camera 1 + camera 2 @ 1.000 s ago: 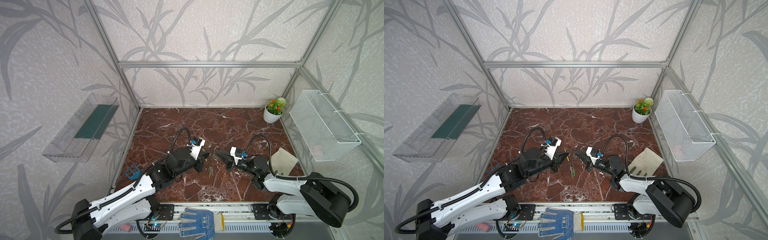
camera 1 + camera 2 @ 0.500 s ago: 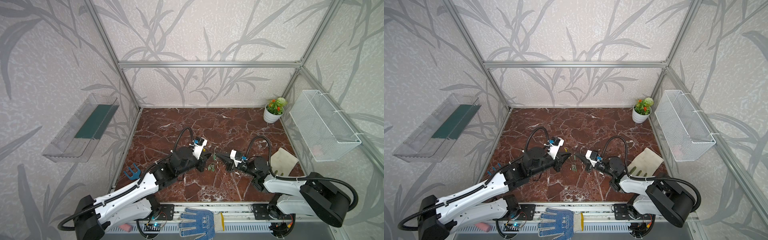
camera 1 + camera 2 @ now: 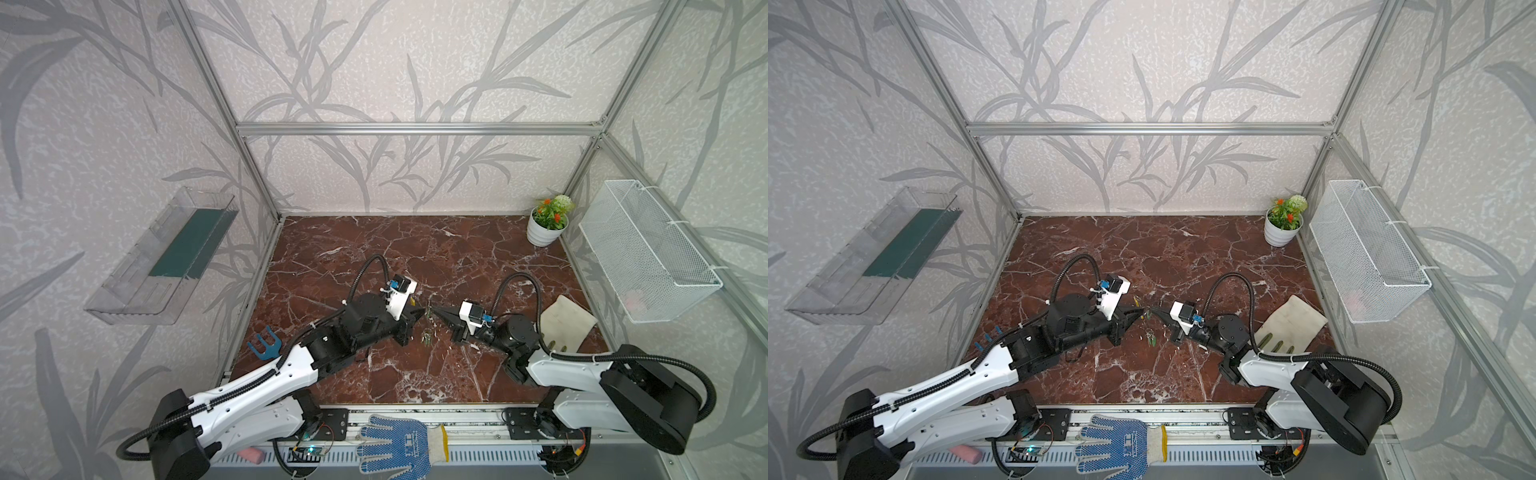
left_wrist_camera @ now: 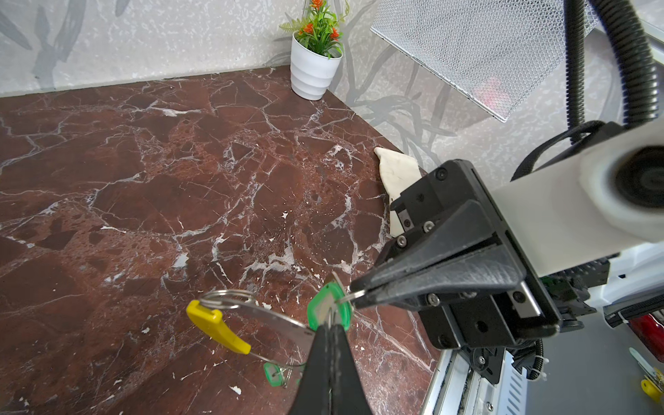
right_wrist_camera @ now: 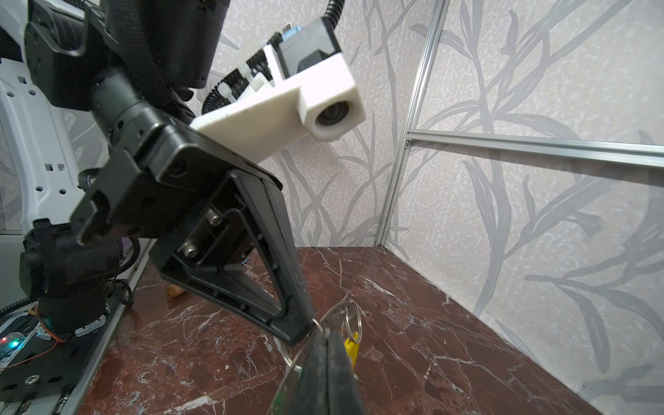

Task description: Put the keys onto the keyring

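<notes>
Mid-table above the marble top (image 4: 143, 187), the two grippers are meeting tip to tip in both top views, left gripper (image 3: 422, 311) on the left and right gripper (image 3: 434, 310) on the right. In the left wrist view the left gripper is pinching fully closed on the keyring (image 4: 282, 318), right where a green key (image 4: 325, 304) is sitting at its tips. The ring is being held clear of the top, with the yellow sleeve (image 4: 219, 328) on the arc away from the grip. The right gripper is pointing in from the side, also clamped tight, nipping a thin metal bit of that green key. A second green key (image 4: 273, 373) is showing low by the ring's lower arc, cannot tell if it is threaded on
</notes>
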Available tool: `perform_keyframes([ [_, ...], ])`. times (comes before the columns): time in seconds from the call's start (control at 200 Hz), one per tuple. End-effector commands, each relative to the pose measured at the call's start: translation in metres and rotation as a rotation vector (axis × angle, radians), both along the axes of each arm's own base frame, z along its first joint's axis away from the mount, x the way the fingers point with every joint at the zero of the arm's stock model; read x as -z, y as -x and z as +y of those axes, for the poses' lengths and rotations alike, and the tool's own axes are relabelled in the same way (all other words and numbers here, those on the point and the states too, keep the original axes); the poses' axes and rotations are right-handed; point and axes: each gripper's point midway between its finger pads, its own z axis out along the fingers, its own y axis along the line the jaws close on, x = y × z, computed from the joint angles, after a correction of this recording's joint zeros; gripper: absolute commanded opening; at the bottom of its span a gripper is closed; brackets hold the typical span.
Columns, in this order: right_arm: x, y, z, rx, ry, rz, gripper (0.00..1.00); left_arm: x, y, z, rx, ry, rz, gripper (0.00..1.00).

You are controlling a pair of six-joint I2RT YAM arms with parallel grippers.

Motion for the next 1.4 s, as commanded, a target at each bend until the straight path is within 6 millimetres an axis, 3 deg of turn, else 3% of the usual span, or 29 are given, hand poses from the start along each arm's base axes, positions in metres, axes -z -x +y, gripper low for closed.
perform_keyframes([
  [0.0, -0.013, 0.003, -0.004, 0.015, -0.035, -0.055, 0.0, -0.028, 0.0, -0.005, 0.011, 0.062, -0.046, 0.0],
  [0.335, -0.008, 0.012, 0.003, -0.05, -0.01, -0.059, 0.0, -0.029, -0.001, -0.002, -0.002, 0.065, -0.053, 0.0],
  [0.58, -0.009, 0.007, 0.001, -0.016, -0.018, -0.051, 0.0, -0.032, 0.0, 0.0, -0.005, 0.077, -0.063, 0.0],
  [1.395, -0.011, 0.013, 0.001, -0.028, -0.021, -0.082, 0.0, -0.02, -0.006, 0.003, -0.042, 0.036, -0.038, 0.0],
])
